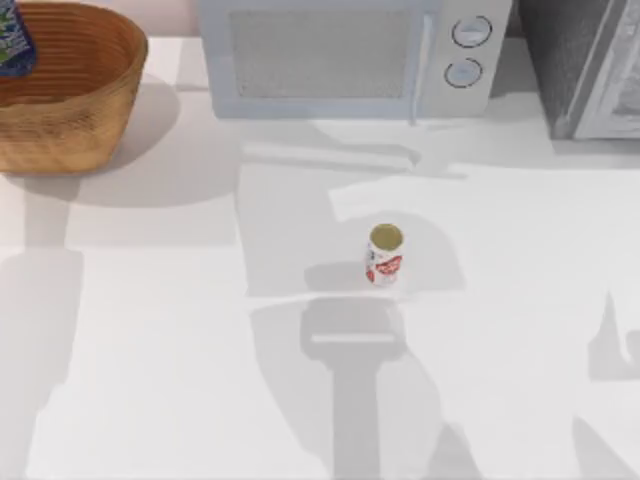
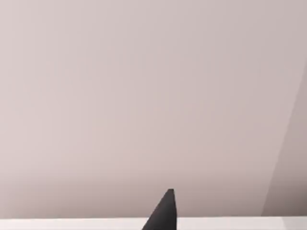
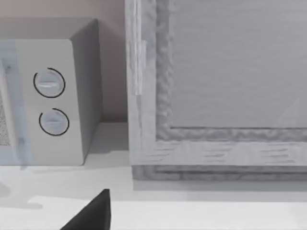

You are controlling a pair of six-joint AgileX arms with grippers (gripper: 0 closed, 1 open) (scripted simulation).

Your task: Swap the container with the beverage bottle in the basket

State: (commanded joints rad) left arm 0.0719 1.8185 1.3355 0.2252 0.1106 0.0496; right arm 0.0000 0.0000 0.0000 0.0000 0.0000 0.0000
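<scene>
The container (image 1: 385,255), a small white can with red markings and a dull gold top, stands upright near the middle of the table. The orange-brown wicker basket (image 1: 90,110) sits at the back left corner. Inside it, at the top view's left edge, stands the beverage bottle (image 1: 12,45) with its blue label, partly cut off. A dark tip of my left gripper (image 2: 163,213) shows in the left wrist view against a plain wall. A dark tip of my right gripper (image 3: 93,213) shows in the right wrist view, low over the table before the appliances.
A white microwave (image 1: 345,55) with two round knobs (image 3: 48,100) stands along the back edge. A grey appliance (image 1: 585,65) with a large door (image 3: 216,96) stands at the back right. Arm shadows fall across the table's front half.
</scene>
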